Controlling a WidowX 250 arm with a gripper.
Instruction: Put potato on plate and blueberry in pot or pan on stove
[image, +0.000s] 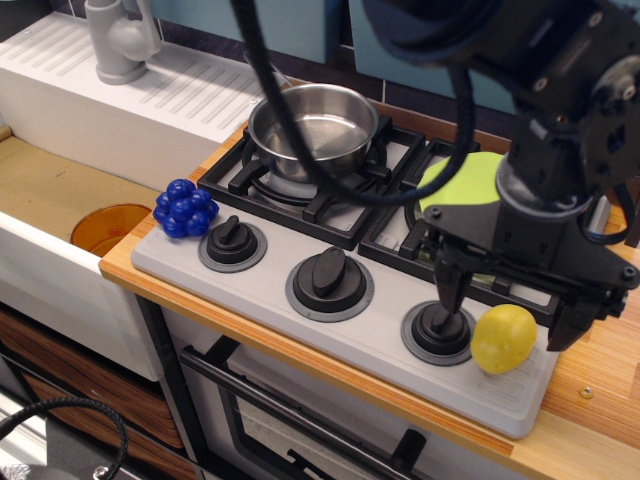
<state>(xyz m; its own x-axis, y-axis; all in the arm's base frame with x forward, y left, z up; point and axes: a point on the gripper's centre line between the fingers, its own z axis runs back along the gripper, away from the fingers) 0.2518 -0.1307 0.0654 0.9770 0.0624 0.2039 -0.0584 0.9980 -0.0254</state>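
Note:
The yellow-tan potato (503, 339) lies on the grey stove's (290, 320) front edge, right of the right knob. My gripper (505, 308) is open just above it, one finger (449, 290) to its left over the right knob and one (570, 322) to its right. The lime-green plate (466, 183) sits on the right grate, mostly hidden by my arm. The dark-blue blueberry (184, 208) rests at the stove's left front corner. The shiny steel pot (313, 125) stands empty on the left back grate.
An orange translucent bowl (108, 228) sits in the sink at left, with a grey faucet (120, 38) behind. Three black knobs (327, 273) line the stove front. Black cables (300, 90) hang across the pot. Wooden counter edge (590, 400) at right.

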